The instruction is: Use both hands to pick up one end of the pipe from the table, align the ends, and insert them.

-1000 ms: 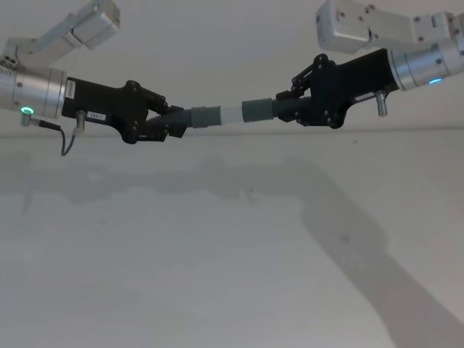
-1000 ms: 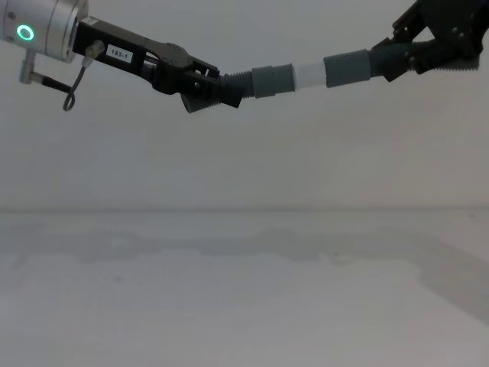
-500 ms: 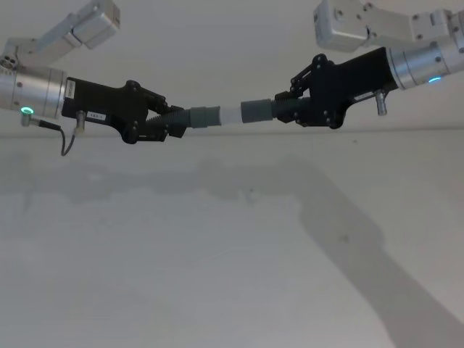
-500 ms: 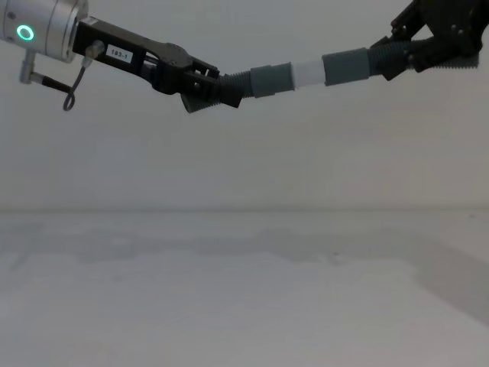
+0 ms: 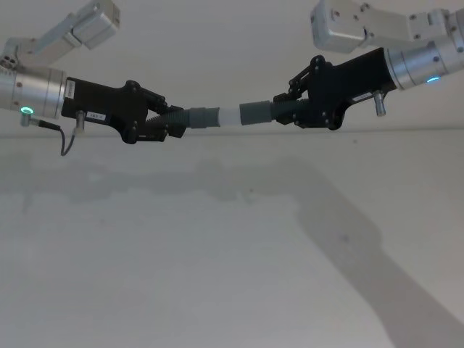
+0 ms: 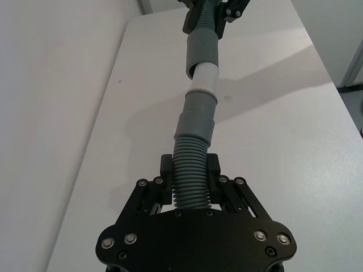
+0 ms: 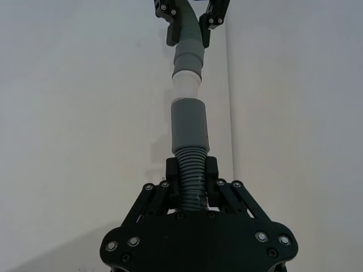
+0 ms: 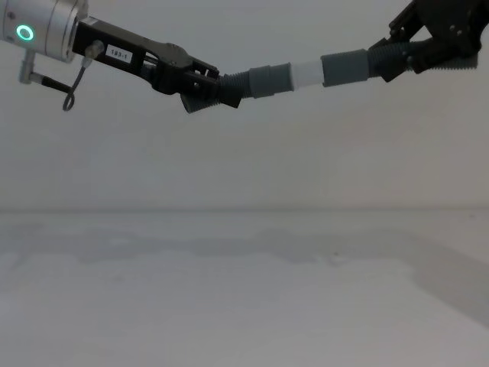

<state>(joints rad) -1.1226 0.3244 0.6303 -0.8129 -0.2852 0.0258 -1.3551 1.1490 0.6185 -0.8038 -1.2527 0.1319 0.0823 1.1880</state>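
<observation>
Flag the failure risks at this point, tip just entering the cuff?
1. The two pieces meet at an angle, so the whitish tip could bind in the right piece's cuff.
2. The left gripper and right gripper grip only the ribbed sections, which may flex or slip under push.
3. Both are held above the table; a slip drops them.

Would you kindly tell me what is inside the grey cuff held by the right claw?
The whitish tip of the left claw's pipe piece enters the grey cuff held by the right claw. How deep it reaches is hidden by the cuff wall.
</observation>
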